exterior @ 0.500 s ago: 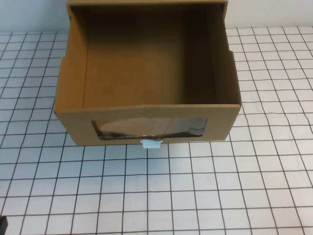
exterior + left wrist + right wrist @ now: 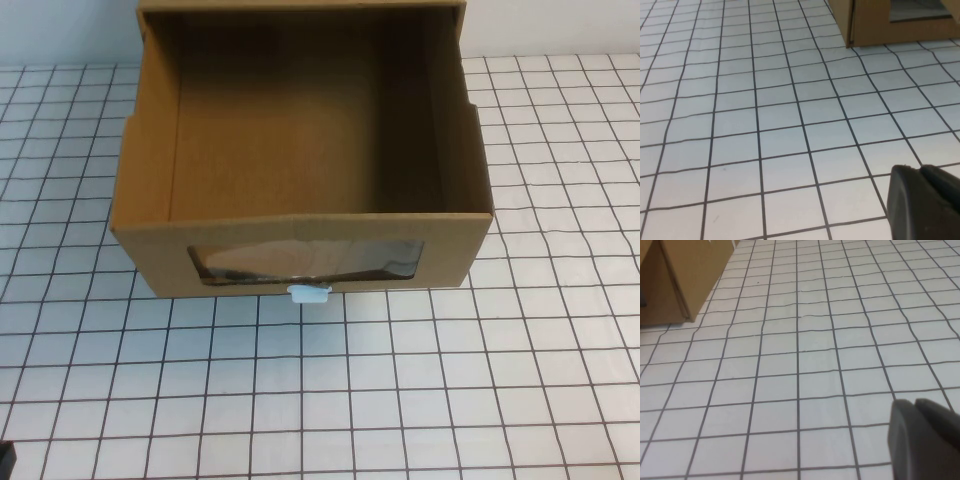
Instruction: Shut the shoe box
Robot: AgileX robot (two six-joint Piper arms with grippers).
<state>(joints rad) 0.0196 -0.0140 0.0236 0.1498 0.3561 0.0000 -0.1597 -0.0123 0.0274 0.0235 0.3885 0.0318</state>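
The shoe box [image 2: 300, 240] is brown cardboard and stands at the far middle of the table. Its drawer is pulled out towards me and empty. Its front has a wide clear window [image 2: 305, 260] with a small white pull tab [image 2: 309, 293] just below. My left gripper [image 2: 919, 170] is shut and empty, low over the table, well short of the box's left front corner [image 2: 875, 25]. My right gripper [image 2: 914, 403] is shut and empty, low over the table, well short of the box's right corner [image 2: 685, 275].
The table [image 2: 400, 400] is white with a black grid. The box's outer sleeve [image 2: 300, 6] sits at the far edge against a pale wall. A dark bit of my left arm [image 2: 5, 458] shows at the near left corner.
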